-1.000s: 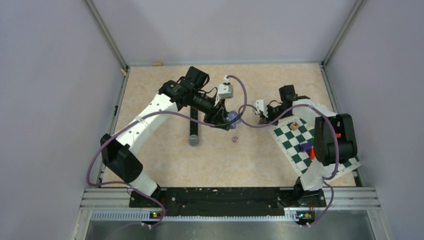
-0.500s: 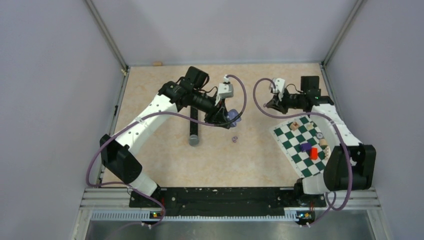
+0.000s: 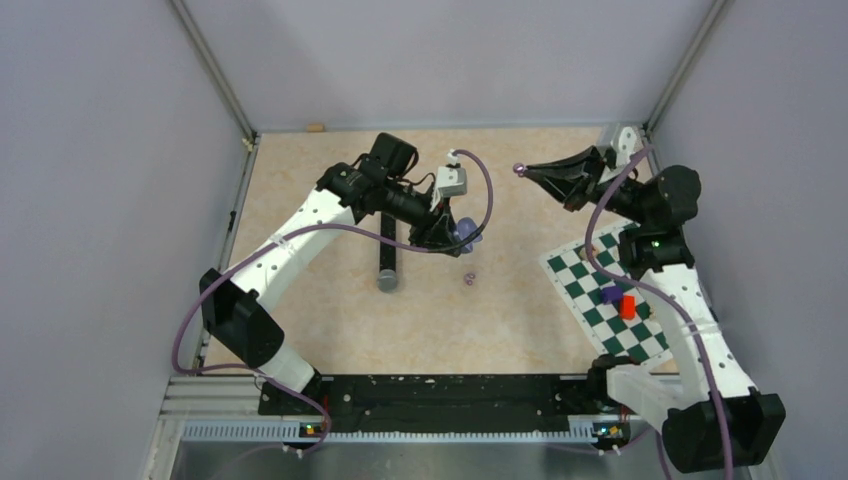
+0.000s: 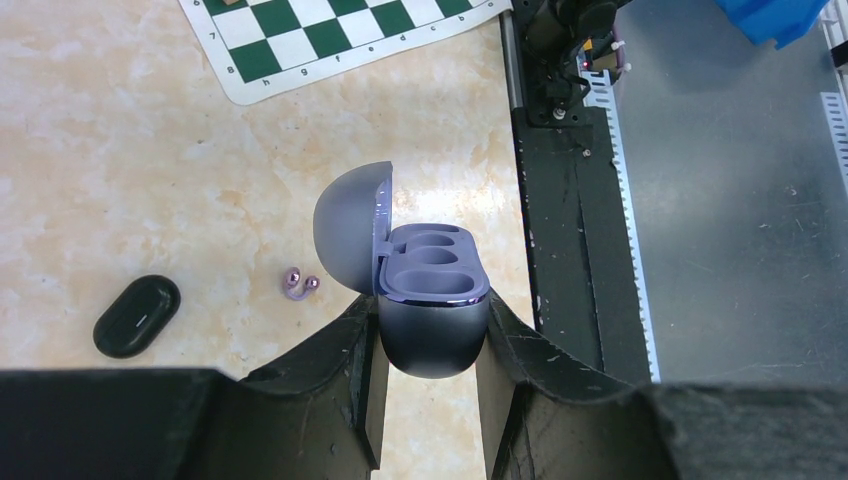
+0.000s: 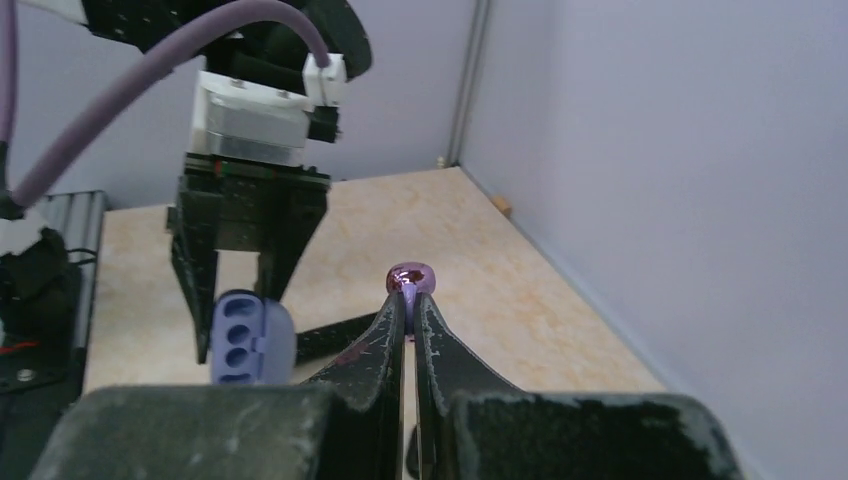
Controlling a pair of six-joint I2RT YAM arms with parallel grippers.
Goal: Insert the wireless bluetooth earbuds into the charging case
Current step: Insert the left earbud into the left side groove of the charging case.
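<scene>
My left gripper (image 3: pixel 452 232) is shut on the base of a purple charging case (image 4: pixel 432 300), held above the table with its lid open and its sockets empty. The case also shows in the right wrist view (image 5: pixel 250 338). My right gripper (image 3: pixel 526 172) is raised at the back right, apart from the case, and shut on a small purple earbud (image 5: pixel 411 277), which sticks out past the fingertips (image 3: pixel 519 169). A second purple earbud (image 3: pixel 469 279) lies on the table in front of the case, and shows in the left wrist view (image 4: pixel 300 284). No black earbuds are in view.
A black microphone (image 3: pixel 387 255) lies on the table left of the case; a separate small black oval object shows in the left wrist view (image 4: pixel 137 315). A green-and-white chessboard mat (image 3: pixel 585 300) with a purple piece (image 3: pixel 609 295) and a red piece (image 3: pixel 628 306) lies at the right. Walls enclose the table.
My right arm has swung from beside the case up and back to the right with the purple earbud in its fingers. The left arm and the case have not moved.
</scene>
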